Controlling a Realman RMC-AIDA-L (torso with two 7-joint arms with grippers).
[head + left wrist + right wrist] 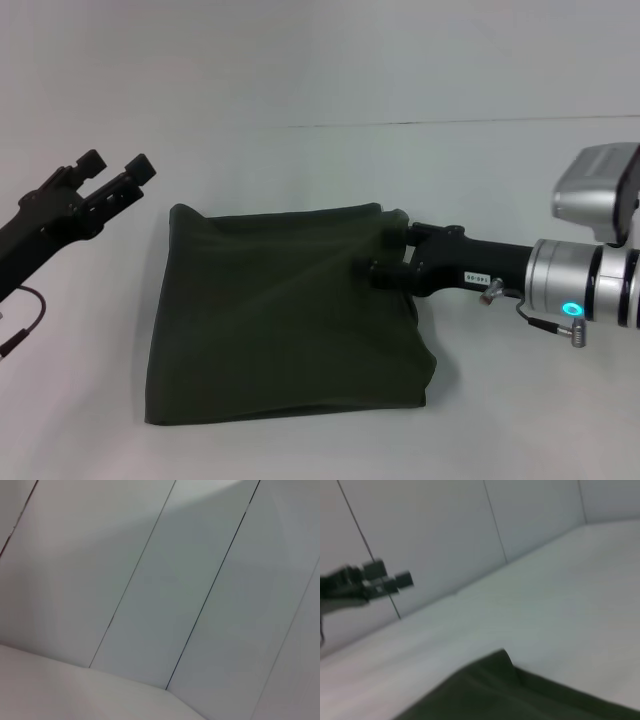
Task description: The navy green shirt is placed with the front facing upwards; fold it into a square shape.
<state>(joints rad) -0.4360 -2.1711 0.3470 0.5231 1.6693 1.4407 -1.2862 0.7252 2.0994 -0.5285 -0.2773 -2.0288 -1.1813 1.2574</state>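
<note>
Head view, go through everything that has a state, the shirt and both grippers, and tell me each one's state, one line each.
Dark olive-green cotton shirt: folded into a rough rectangle, flat on the white table.
Left gripper: raised off the shirt, open, empty.
Right gripper: at the shirt's right edge, open, tips above the fabric.

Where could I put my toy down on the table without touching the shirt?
The table is bare in front of the shirt, behind it up to the wall, and on the left under the raised left gripper. The right side is crowded: the right gripper is at the shirt's edge.
</note>
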